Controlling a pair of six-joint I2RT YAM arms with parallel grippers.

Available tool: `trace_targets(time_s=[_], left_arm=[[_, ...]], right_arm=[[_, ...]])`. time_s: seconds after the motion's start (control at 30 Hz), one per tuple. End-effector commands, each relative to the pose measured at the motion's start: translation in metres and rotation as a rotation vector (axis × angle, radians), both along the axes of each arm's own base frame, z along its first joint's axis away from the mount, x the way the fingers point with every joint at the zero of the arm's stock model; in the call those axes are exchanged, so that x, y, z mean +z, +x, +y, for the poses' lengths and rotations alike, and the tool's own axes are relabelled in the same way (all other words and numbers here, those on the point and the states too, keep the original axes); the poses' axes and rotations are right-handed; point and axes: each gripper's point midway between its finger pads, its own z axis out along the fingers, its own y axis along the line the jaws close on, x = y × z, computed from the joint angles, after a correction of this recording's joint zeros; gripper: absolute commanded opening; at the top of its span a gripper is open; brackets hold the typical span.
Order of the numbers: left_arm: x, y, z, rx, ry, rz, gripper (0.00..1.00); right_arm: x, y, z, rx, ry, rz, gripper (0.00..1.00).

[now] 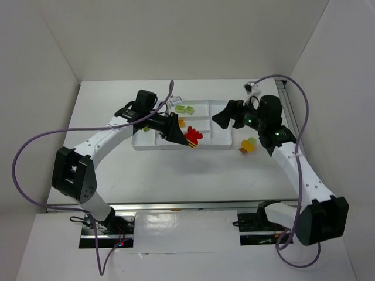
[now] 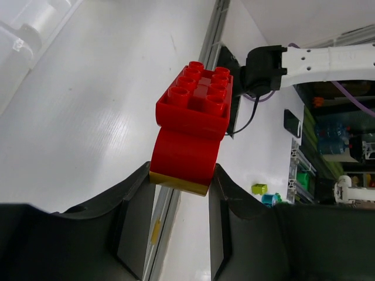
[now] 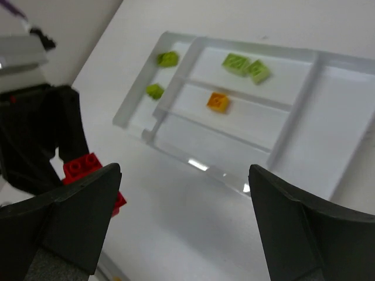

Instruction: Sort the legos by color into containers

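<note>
The white tray (image 1: 218, 133) lies mid-table; its front wall shows in the right wrist view (image 3: 193, 161). It holds several lime green legos (image 1: 184, 109) (image 3: 236, 63) and one orange lego (image 1: 181, 122) (image 3: 217, 101). My left gripper (image 1: 181, 136) (image 2: 181, 181) is shut on a red lego with a yellow underside (image 2: 193, 126) (image 1: 194, 138) and holds it above the tray's near edge. It also shows in the right wrist view (image 3: 82, 167). My right gripper (image 1: 228, 117) (image 3: 184, 193) is open and empty above the tray's right part.
A small pile of green, yellow and brownish-orange legos (image 1: 248, 145) lies on the table just right of the tray. White walls stand on both sides. A metal rail (image 1: 296, 123) runs along the right edge.
</note>
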Motion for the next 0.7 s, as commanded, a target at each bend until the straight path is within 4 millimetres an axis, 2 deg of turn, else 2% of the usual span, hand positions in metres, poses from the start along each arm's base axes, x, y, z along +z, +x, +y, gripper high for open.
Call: trace_targets(time_s=[0.0,0.13,0.17,0.2,0.23,0.33,0.5,0.57,0.6,0.67], left_arm=[[0.025,0.001,-0.007,-0.081,-0.106,-0.065,0.00],[0.034,0.000,-0.011,-0.104,-0.157,-0.067,0.00],[0.028,0.001,-0.011,-0.100,-0.156,-0.053,0.00],[0.027,-0.001,-0.012,-0.099,-0.162,-0.025,0.00],[0.029,0.001,-0.013,-0.101,-0.171,-0.047,0.00],[0.026,0.002,-0.013,-0.097,-0.167,-0.026,0.00],[0.023,0.003,-0.014,-0.098,-0.164,-0.026,0.00],[0.023,0.003,-0.014,-0.098,-0.164,-0.026,0.00],[0.021,0.004,-0.013,-0.092,-0.155,-0.028,0.00],[0.018,0.008,-0.010,-0.073,-0.143,-0.032,0.00]], right_arm=[[-0.015,-0.031,0.045,0.353,0.012,0.045,0.97],[-0.026,-0.031,0.059,0.394,0.024,0.080,0.98],[-0.027,-0.039,0.065,0.462,0.048,0.099,0.99],[-0.028,-0.037,0.070,0.496,0.060,0.099,0.99],[-0.031,-0.044,0.079,0.541,0.067,0.113,0.99],[-0.028,-0.048,0.091,0.582,0.076,0.096,0.98],[-0.018,-0.054,0.092,0.590,0.113,0.066,0.96],[-0.015,-0.050,0.091,0.557,0.119,0.056,0.96],[-0.016,-0.042,0.083,0.514,0.114,0.053,0.96],[-0.007,-0.043,0.078,0.493,0.137,0.040,0.96]])
